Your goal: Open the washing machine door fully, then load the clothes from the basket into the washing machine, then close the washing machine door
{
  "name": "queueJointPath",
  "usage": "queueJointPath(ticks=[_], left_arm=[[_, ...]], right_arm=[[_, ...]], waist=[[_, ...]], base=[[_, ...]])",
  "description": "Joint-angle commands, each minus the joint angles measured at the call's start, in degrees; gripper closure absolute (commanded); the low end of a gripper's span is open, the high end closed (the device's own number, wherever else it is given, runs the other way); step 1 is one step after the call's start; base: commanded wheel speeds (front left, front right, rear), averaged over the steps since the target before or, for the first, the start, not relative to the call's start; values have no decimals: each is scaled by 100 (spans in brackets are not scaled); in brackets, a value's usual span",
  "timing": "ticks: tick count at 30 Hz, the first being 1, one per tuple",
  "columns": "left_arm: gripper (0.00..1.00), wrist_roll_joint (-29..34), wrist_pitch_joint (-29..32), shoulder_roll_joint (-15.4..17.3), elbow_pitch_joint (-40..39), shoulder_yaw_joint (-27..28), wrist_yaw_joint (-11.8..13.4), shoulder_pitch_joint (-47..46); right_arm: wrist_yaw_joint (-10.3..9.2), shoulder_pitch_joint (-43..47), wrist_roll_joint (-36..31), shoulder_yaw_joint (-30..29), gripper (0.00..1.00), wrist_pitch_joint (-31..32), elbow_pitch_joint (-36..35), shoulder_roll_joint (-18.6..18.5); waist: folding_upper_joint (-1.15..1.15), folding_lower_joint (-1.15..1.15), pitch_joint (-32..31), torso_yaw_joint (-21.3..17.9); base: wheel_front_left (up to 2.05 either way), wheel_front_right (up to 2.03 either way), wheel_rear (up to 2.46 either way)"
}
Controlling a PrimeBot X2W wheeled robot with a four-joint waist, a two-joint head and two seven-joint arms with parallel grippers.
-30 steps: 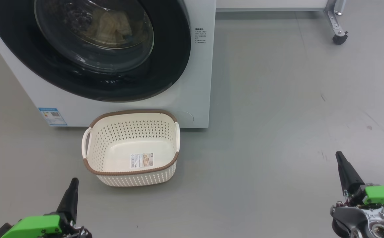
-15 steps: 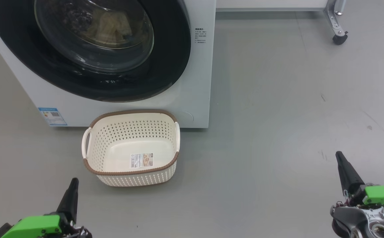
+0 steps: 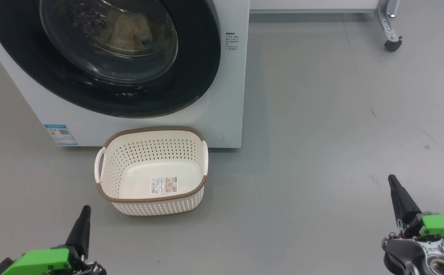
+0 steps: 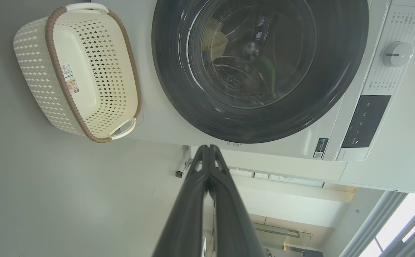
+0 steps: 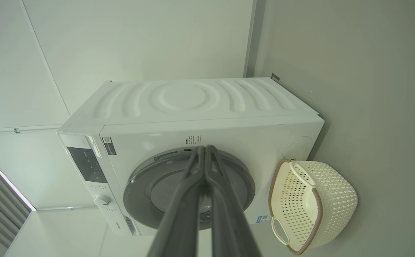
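Note:
The white washing machine [image 3: 222, 95] stands at the upper left with its black-rimmed round door [image 3: 191, 76] flat against the front. Through the glass, pale yellow clothes [image 3: 124, 30] lie in the drum. The cream basket [image 3: 149, 198] with a brown rim sits on the floor right before the machine, holding nothing but its label sticker. My left gripper [image 3: 85, 209] is shut at the lower left, short of the basket. My right gripper [image 3: 392, 178] is shut at the lower right, far from the machine. The wrist views show the door [image 4: 261, 117] [image 5: 146, 185] and basket [image 4: 36, 71] [image 5: 336, 200].
Grey floor [image 3: 321, 133] spreads to the right of the machine. A metal leg with a black caster [image 3: 392, 44] stands at the upper right. White wall panels [image 5: 139, 39] rise behind the machine.

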Motion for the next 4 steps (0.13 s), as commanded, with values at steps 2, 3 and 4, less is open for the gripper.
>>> queueJointPath(ticks=[2, 3, 4], left_arm=[[100, -32, 41, 60, -210, 204, -3, -274], [100, -32, 41, 60, -210, 204, -3, -274], [100, -32, 41, 60, -210, 204, -3, -274]], right_arm=[[-15, -343, 41, 88, 100, 32, -220, -26], [-15, -343, 41, 88, 100, 32, -220, -26], [-15, -343, 41, 88, 100, 32, -220, -26]], waist=[[0, 0, 0, 0], [0, 0, 0, 0], [0, 0, 0, 0]], base=[[0, 0, 0], [0, 0, 0], [0, 0, 0]])
